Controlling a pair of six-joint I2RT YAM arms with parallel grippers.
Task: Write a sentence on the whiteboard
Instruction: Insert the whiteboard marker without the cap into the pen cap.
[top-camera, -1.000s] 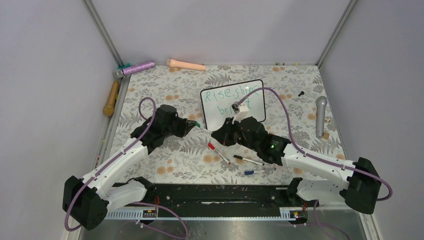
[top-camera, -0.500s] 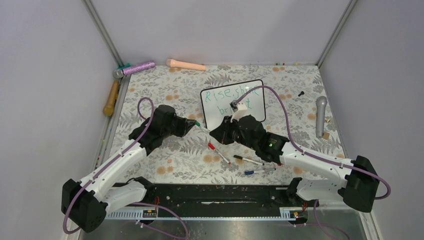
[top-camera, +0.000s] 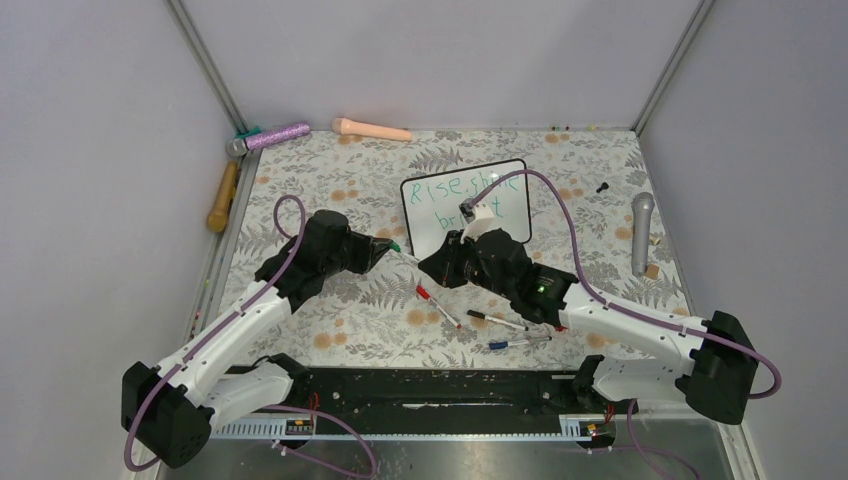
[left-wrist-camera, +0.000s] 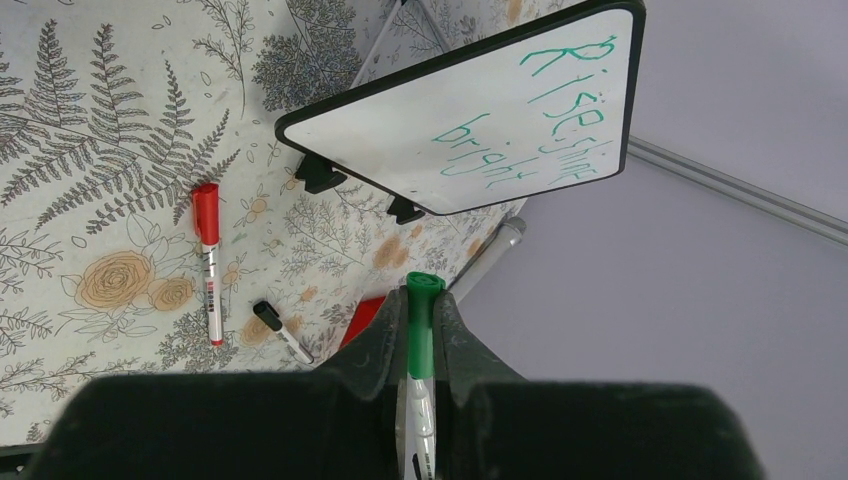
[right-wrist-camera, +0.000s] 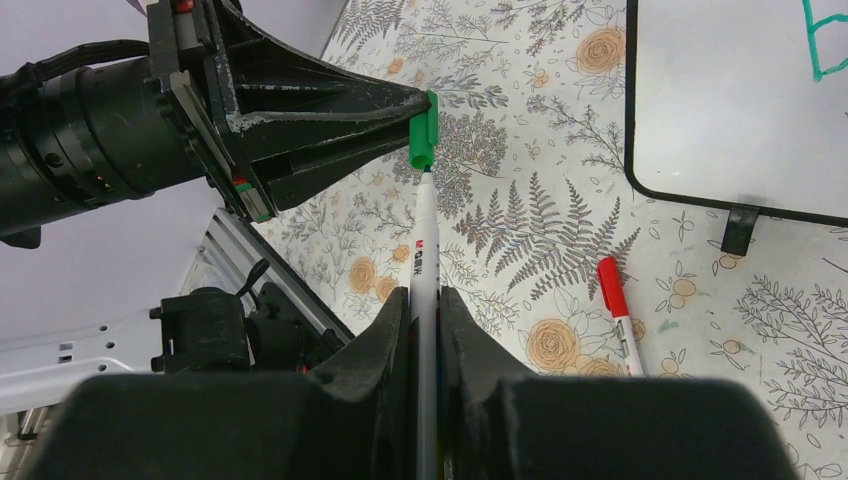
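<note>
Grip | left fingers clamp green marker | right fingers clamp its barrel | sentence on whiteboard

The whiteboard is glossy white, framed in smooth black plastic. At its nine o'clock the floral table cover looks matt, perhaps cloth.
</note>
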